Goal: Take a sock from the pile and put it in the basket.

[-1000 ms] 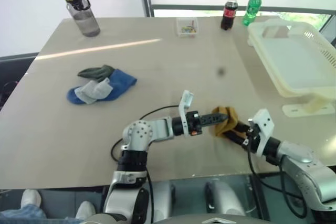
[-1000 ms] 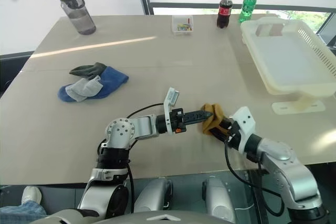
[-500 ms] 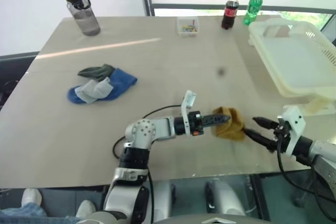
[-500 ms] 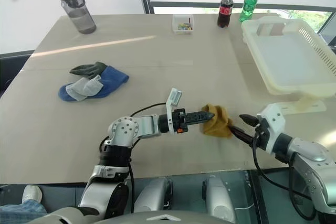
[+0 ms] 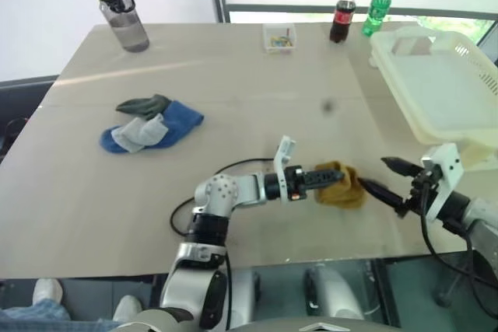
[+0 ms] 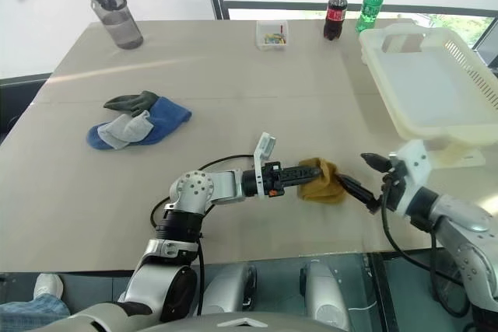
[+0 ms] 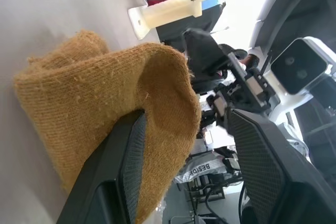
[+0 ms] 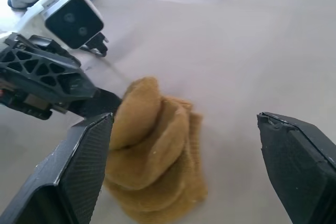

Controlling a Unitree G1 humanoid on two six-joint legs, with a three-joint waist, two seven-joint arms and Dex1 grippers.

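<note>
The table (image 5: 257, 83) carries everything here. At its far right corner the basket (image 5: 436, 87) sits partly over the right edge, raised on a pale stand (image 5: 478, 157). Toward the left side lies the pile (image 5: 148, 126) of blue, grey and dark green socks. By the near edge, right of the middle, a mustard sock (image 5: 340, 192) lies bunched on the tabletop, well apart from both pile and basket.

The left gripper (image 5: 327, 179) reaches level toward the right, with one finger (image 7: 123, 166) tucked into the sock's folds and the other out in the air beyond the cloth, so it hooks the sock without pinching it. The right gripper (image 5: 387, 180) hangs just right of the sock, released, its fingers spread wide and touching nothing.

Along the far edge stand a grey water bottle (image 5: 120, 17), a small clear box (image 5: 278, 37), a cola bottle (image 5: 340, 15) and a green bottle (image 5: 375, 7).
</note>
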